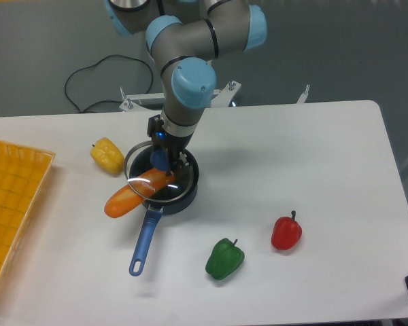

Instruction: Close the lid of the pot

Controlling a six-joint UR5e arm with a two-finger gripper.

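The dark navy pot (182,195) stands at the table's middle left, its long blue handle (144,243) pointing toward the front. An orange carrot-like vegetable (132,195) lies across the pot's left rim and sticks out to the left. The glass lid (144,168) with its thin metal rim hangs tilted over the pot, above the orange vegetable. My gripper (162,159) comes down from above and is shut on the lid's blue knob. The knob is mostly in view at the fingers.
A yellow pepper (107,155) lies just left of the pot. A green pepper (224,259) and a red pepper (286,232) lie at the front right. A yellow basket (13,204) stands at the left edge. A black cable (88,81) runs behind the table.
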